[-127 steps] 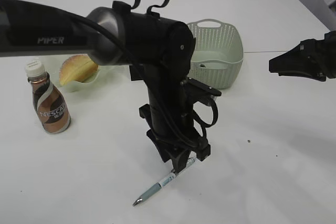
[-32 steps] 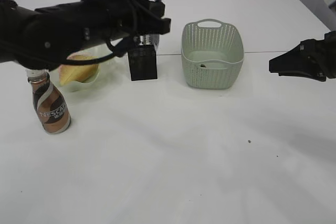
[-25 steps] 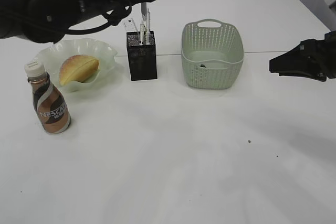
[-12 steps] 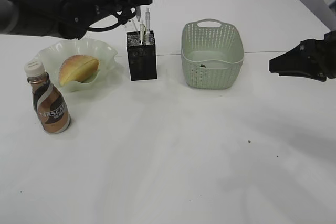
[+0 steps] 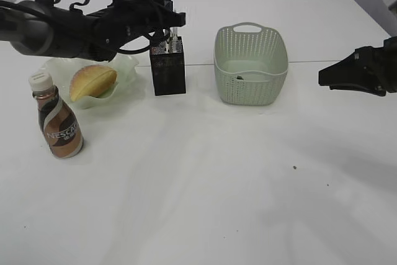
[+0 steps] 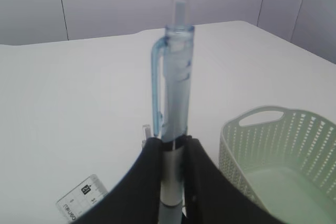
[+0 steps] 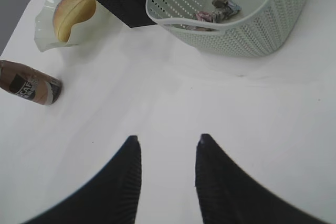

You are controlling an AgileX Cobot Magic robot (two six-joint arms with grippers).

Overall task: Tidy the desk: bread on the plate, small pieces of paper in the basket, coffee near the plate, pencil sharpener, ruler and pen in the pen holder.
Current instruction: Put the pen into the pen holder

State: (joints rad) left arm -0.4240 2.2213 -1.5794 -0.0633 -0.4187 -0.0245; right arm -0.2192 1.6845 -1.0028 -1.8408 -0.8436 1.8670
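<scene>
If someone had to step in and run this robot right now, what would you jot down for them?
Left gripper: shut on the pen, upright over the pen holder.
Right gripper: open, empty, off to the right.
Done: bread on the plate, coffee beside it, paper scraps in the basket, ruler at the holder.
Left: lower and release the pen. Sharpener not visible; check.

Translucent glossy plastic pen — black mesh pen holder — perforated plastic basket.
</scene>
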